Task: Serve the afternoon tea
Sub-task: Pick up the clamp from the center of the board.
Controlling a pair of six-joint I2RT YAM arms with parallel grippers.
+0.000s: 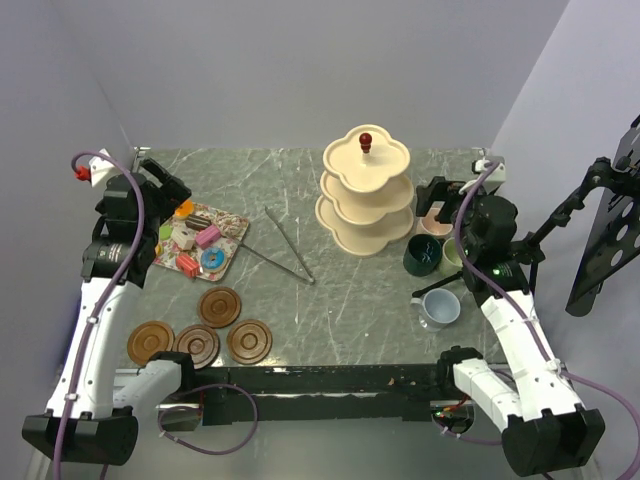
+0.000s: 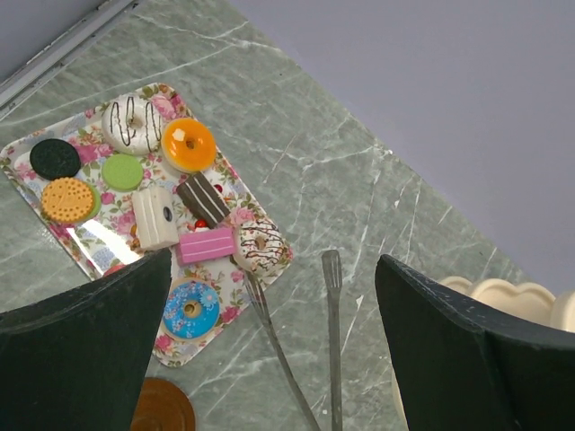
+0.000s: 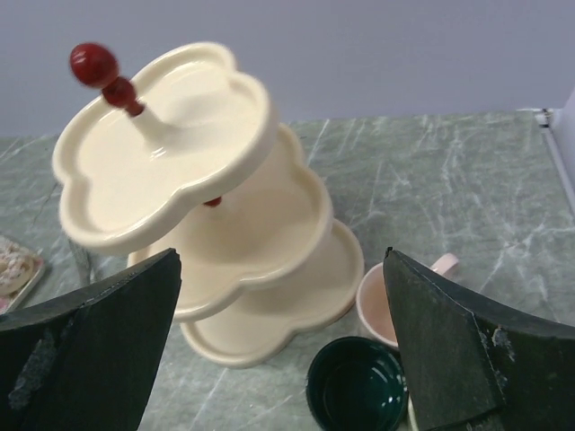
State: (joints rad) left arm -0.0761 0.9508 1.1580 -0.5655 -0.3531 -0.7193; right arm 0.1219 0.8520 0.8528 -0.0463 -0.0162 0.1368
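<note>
Only overhead shows grey-blue mug (image 1: 440, 307); left gripper (image 2: 275, 259), right gripper (image 3: 281, 255) both spread wide.

I see small colourful cakes (image 2: 206, 244) flat under my left gripper (image 2: 274, 269), brown round saucers (image 1: 220, 306) nearer me, the upright cream three-tier stand (image 3: 135, 193) before my right gripper (image 3: 283, 260), and four mugs (image 1: 423, 255) beneath it.

Four saucers (image 1: 219, 306), four mugs (image 1: 440, 307), one stand (image 1: 366, 195), one tray (image 1: 236, 226), one tongs (image 1: 290, 255)
</note>
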